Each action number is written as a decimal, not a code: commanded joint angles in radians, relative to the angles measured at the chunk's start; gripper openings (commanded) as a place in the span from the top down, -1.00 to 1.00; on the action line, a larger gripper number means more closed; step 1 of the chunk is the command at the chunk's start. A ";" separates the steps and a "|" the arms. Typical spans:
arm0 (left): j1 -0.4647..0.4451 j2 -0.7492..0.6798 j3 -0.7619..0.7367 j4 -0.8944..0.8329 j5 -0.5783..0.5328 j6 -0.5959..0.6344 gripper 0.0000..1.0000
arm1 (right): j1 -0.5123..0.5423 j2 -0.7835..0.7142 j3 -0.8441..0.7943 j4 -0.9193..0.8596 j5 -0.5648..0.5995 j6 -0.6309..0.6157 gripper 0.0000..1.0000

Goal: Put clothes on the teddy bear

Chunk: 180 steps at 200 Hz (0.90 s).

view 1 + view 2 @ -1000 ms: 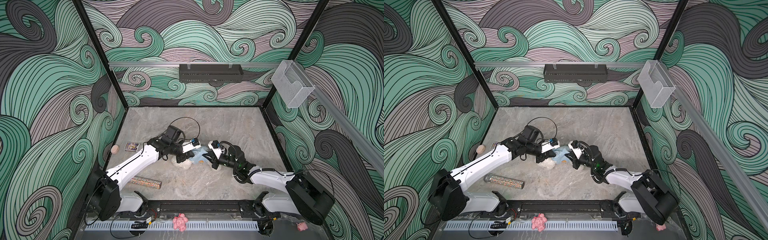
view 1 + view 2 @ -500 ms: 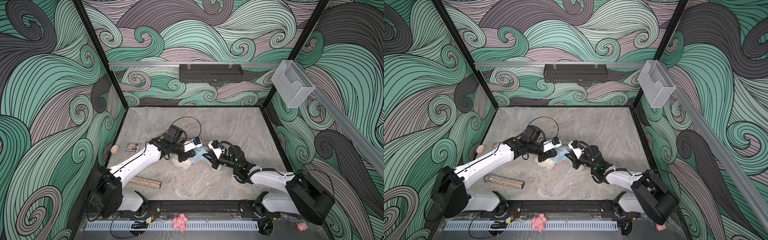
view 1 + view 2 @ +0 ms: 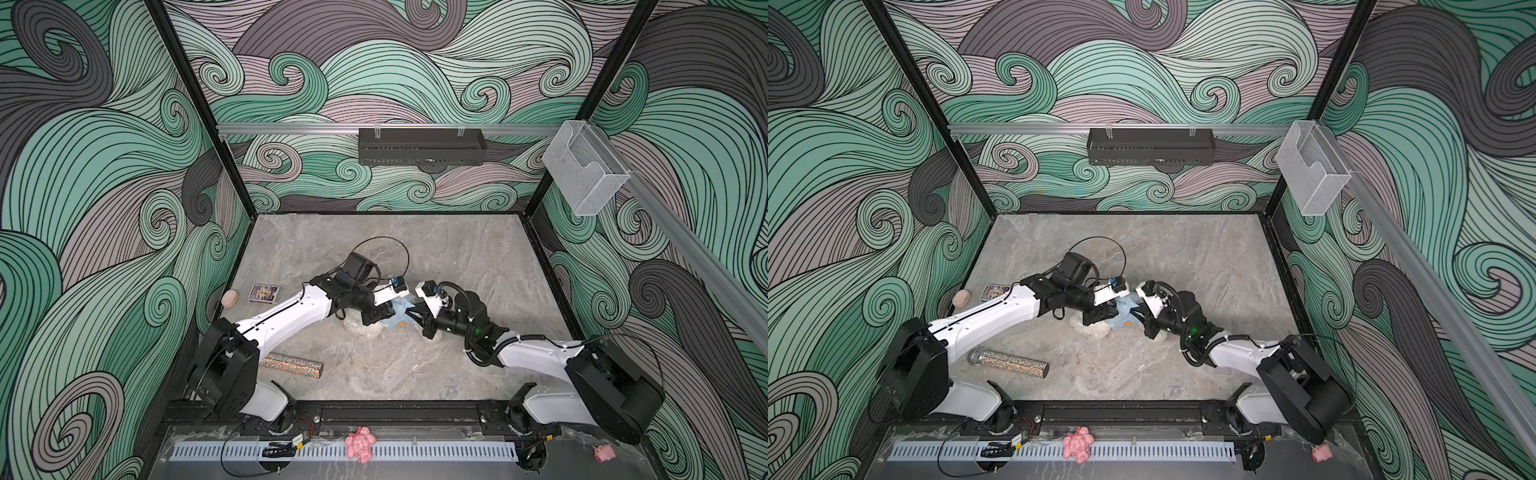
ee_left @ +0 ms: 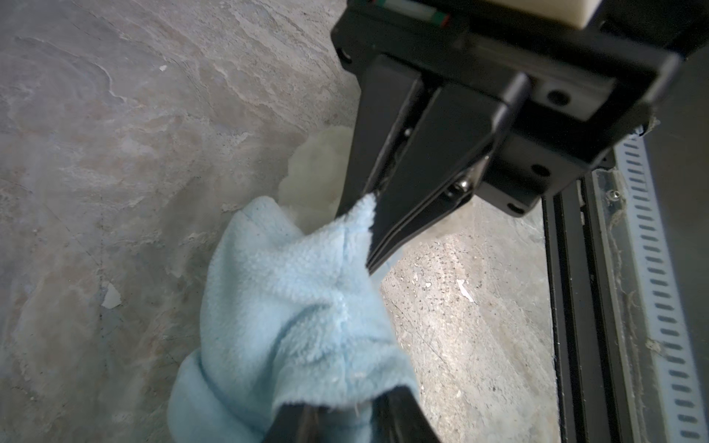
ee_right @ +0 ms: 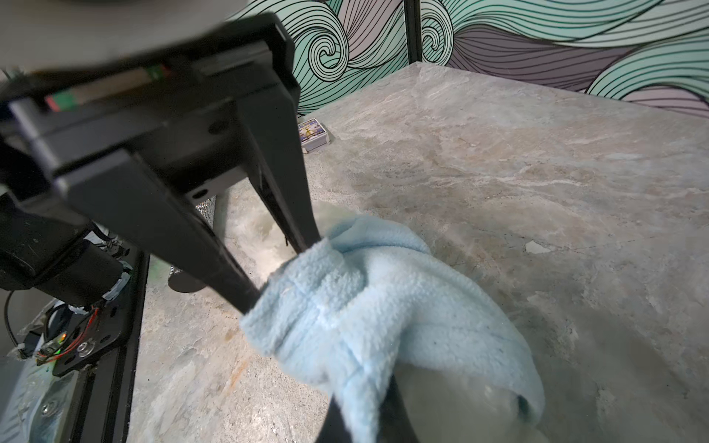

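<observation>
The teddy bear point(image 3: 360, 327) lies mid-table, white and fluffy, mostly hidden under both grippers. It shows as pale plush point(image 4: 316, 172) in the left wrist view. A light blue fleece garment point(image 3: 397, 312) hangs between the grippers above it. My left gripper point(image 3: 385, 314) is open, its two fingers point(image 5: 230, 274) spread apart inside the garment's hemmed opening point(image 5: 307, 291). From the other side my right gripper point(image 3: 410, 312) is shut on the garment's edge point(image 4: 364, 214). Its own fingertips point(image 5: 364, 416) pinch a blue fold.
A glitter tube point(image 3: 291, 365) lies front left. A small card box point(image 3: 264, 292) and a peach ball point(image 3: 229, 298) sit by the left wall. A pink lumpy toy point(image 3: 360, 444) and a pink pig point(image 3: 604, 452) rest on the front ledge, beyond the black rail.
The left gripper's fingers have spread apart inside the blue garment, stretching its opening. Both arms have barely shifted, and the right gripper keeps its grip.
</observation>
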<state>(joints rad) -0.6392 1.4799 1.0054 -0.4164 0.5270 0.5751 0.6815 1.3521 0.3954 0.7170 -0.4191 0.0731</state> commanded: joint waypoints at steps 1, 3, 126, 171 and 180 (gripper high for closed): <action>-0.017 0.058 0.031 0.000 -0.005 -0.005 0.35 | 0.018 0.016 0.029 0.174 -0.042 0.079 1.00; -0.018 0.062 0.033 -0.001 -0.005 -0.003 0.35 | 0.018 0.017 0.030 0.181 -0.042 0.086 1.00; -0.026 0.110 0.073 0.029 -0.019 -0.169 1.00 | 0.036 0.074 0.053 0.298 0.121 0.483 1.00; 0.065 -0.125 -0.113 0.366 0.109 -0.421 1.00 | -0.039 -0.060 -0.005 -0.034 0.330 0.535 1.00; 0.083 -0.146 -0.124 0.392 0.130 -0.439 1.00 | -0.045 -0.079 -0.011 -0.067 0.339 0.534 1.00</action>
<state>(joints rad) -0.5941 1.4250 0.9264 -0.1722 0.5621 0.2764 0.6731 1.3312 0.3981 0.7422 -0.2119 0.5503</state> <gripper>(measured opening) 0.052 0.066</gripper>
